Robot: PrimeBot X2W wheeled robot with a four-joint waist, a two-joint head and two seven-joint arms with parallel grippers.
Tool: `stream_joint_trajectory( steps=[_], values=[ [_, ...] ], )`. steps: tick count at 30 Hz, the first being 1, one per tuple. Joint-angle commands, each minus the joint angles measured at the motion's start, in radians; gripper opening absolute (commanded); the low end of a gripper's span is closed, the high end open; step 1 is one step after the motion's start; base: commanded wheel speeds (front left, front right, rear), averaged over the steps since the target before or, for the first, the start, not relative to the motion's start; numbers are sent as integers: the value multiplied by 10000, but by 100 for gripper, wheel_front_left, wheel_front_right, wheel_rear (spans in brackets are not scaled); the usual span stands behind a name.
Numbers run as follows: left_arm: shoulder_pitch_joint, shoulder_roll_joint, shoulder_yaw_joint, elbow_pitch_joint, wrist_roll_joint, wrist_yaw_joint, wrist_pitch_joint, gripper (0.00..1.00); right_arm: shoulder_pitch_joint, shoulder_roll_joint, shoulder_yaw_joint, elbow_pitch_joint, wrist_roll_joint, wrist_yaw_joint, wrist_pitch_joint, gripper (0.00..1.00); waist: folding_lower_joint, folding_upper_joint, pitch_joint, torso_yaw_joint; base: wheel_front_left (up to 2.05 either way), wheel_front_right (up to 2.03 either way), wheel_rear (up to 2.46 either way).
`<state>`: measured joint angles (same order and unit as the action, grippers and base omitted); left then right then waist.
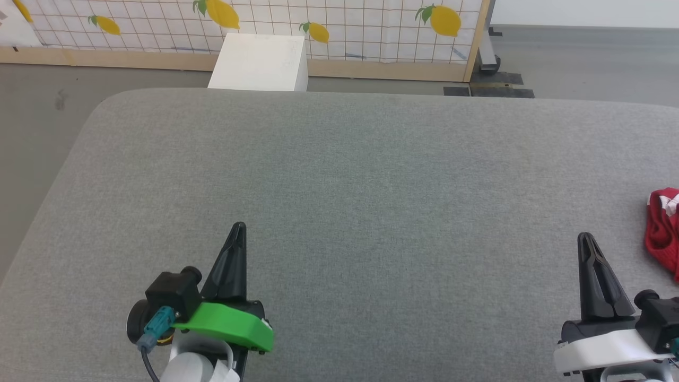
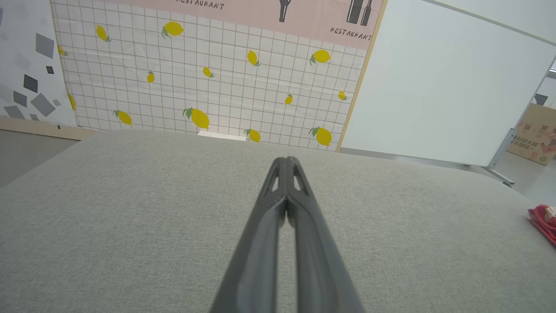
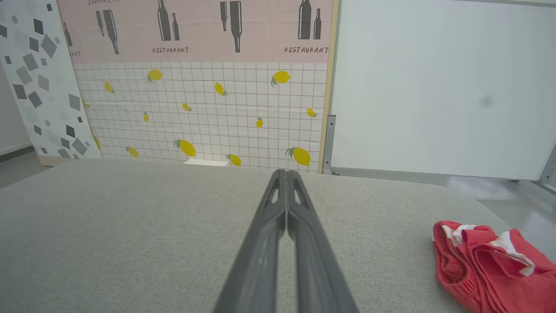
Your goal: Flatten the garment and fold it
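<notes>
Shorts [image 3: 491, 265], one crumpled red pair on grey surface [image 1: 339, 175], left pincer [image 1: 240, 228], right pincer [image 1: 583, 237], both closed, empty

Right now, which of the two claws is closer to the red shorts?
The right gripper, on the white mount: the shorts lie close to its right. The left gripper, on the green mount, sits far off.

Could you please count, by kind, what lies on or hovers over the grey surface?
Shorts: 1, red, crumpled
Grippers: 2, the left gripper and the right gripper, both shut
Total: 3
</notes>
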<state>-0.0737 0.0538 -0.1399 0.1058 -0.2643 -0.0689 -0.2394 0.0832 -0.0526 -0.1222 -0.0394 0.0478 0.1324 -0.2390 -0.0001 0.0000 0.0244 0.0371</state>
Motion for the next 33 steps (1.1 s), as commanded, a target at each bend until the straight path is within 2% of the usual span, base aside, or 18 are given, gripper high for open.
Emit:
stream_joint_trajectory(
  steps=[1,33],
  values=[
    [62,-3,65,-58,162,55,46,0,-69,2,55,21,-37,-1,51,0,1,0,-3,-5,0,0,0],
    [247,-12,432,-333,844,230,692,0,-279,8,376,124,-159,-6,694,0,1,0,-69,-106,0,0,0]
  ],
)
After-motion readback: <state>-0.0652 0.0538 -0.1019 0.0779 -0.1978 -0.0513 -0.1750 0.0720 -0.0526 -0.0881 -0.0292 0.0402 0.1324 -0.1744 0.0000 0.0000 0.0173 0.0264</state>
